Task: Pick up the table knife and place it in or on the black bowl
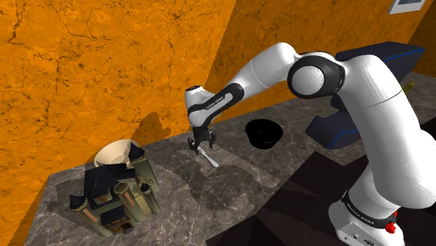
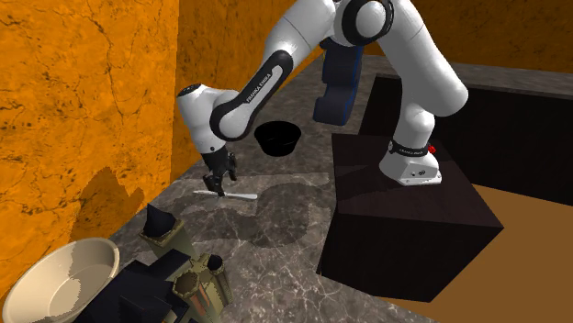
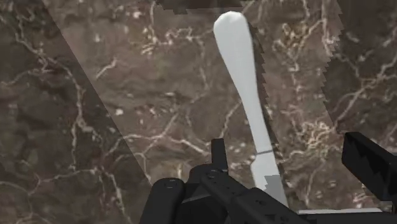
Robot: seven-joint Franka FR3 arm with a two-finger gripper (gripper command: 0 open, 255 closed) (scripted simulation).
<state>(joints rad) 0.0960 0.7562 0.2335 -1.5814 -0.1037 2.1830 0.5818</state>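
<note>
While the orange wall (image 1: 84, 70) rises behind the dark marbled table (image 1: 230, 192), the white arm (image 1: 377, 105) bends down from its black stand (image 1: 300, 206) to the table's middle. A dark model house (image 1: 115, 192) sits toward the shoulder view's left, with a cream bowl (image 1: 115, 152) just behind it. The black bowl (image 1: 263, 133) stands well apart from those, near the gripper (image 1: 202, 145). The gripper hangs low over the table, fingers spread wide and clasping nothing. The white table knife (image 3: 245, 83) lies flat on the table, one end between the fingers, untouched.
</note>
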